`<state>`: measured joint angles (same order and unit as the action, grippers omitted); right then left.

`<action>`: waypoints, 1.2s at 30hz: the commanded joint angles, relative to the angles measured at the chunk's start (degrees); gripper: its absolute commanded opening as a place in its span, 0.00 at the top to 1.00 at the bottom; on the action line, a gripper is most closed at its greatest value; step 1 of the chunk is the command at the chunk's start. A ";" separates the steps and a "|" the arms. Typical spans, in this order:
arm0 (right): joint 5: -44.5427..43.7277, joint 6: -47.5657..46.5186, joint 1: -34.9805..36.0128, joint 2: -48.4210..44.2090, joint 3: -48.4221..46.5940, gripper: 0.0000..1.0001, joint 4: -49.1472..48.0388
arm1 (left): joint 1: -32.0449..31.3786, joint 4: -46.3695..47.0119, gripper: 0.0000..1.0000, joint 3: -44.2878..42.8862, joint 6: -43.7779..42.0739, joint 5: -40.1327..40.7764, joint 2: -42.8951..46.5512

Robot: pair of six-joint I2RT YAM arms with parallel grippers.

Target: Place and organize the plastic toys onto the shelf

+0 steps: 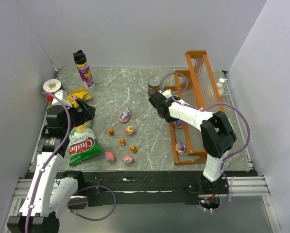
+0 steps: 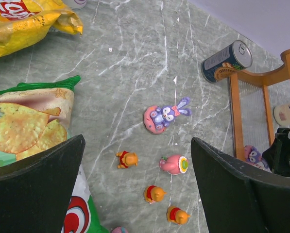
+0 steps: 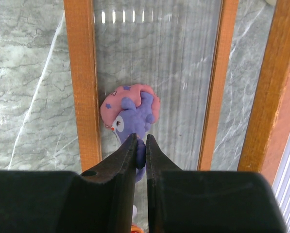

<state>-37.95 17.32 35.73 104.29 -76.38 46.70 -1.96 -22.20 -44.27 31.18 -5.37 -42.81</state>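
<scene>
Gray marble counter (image 1: 135, 92) is closed in by plain white walls. Nearest, on the left, the left gripper (image 2: 137, 141) is held wide open with nothing in it, tipped down over the edge of a chip bag (image 1: 81, 145). Just past its tips seven loose toys (image 1: 122, 141) are spread on the counter, so that arm is judged the nearer one for them.

On the right, the right arm is stretched forward and bent low over the lowest step of the shelf (image 1: 198, 73). A small toy (image 1: 180, 146) is already set near the front of that step. Farther along it, the right gripper (image 3: 140, 138) is almost closed, and the ears of a purple toy (image 3: 132, 114) are pinched between its tips. This toy is seen on the clear panel, right beside an orange rail (image 3: 81, 73), with its long side pointed straight away from the gripper. Only a letting go is judged to be needed next. A can (image 1: 154, 86) is seen just beside the shelf's far corner.
</scene>
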 commanded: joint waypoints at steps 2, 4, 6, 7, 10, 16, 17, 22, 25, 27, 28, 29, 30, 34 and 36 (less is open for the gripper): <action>-0.72 0.70 -0.66 0.04 -0.43 0.82 0.32 | 0.29 1.28 0.04 -1.08 0.55 -1.23 -0.08; -0.72 0.70 -0.66 -0.05 -0.79 0.77 0.33 | 0.29 1.19 0.04 -1.08 0.64 -1.14 0.00; -0.72 0.61 -0.66 -0.32 -1.05 0.72 0.33 | 0.29 1.19 0.04 -1.08 0.55 -1.14 -0.08; -0.98 0.61 -0.66 -0.49 -1.23 0.71 0.41 | 0.29 1.19 0.04 -1.08 0.55 -1.14 0.00; -1.07 0.78 -0.66 -1.02 -1.49 0.65 0.50 | 0.29 1.19 0.04 -1.08 0.64 -1.23 -0.08; -0.98 1.22 -0.57 -1.90 -2.19 0.58 0.85 | 0.29 1.19 0.04 -1.08 0.55 -1.14 0.09; -0.98 1.22 -0.57 -2.33 -2.37 0.57 0.94 | 0.29 1.19 0.04 -1.08 0.55 -1.14 0.09; 0.25 1.05 -0.13 -4.18 -2.81 0.50 1.20 | 0.29 1.10 0.04 -1.08 0.64 -1.14 0.00; 0.25 1.14 0.40 -4.97 -3.25 0.48 1.47 | 0.29 1.10 0.04 -0.99 0.64 -1.05 0.18; 0.51 1.22 0.75 -5.59 -3.42 0.47 1.47 | 0.37 1.28 0.04 -0.99 0.55 -1.14 0.27; 0.77 1.31 0.84 -5.68 -3.51 0.47 1.29 | 0.37 1.54 0.04 -0.91 0.64 -1.23 0.18; 1.04 1.31 0.92 -5.94 -3.51 0.47 1.20 | 0.46 1.63 0.04 -0.90 0.64 -1.40 0.18; 1.21 1.40 1.10 -6.11 -3.51 0.46 0.94 | 0.55 1.80 0.04 -0.73 0.64 -2.01 0.18; 1.92 2.01 2.68 -6.91 -3.34 0.46 -0.29 | 0.81 2.68 0.04 -0.12 0.73 -3.77 0.00; 2.18 2.19 3.29 -7.35 -3.42 0.45 -0.73 | 0.90 3.21 0.04 0.06 0.81 -4.21 0.00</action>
<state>-35.05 18.26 37.41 100.44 -77.45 46.74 -1.50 -21.96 -44.25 31.20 -7.05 -42.96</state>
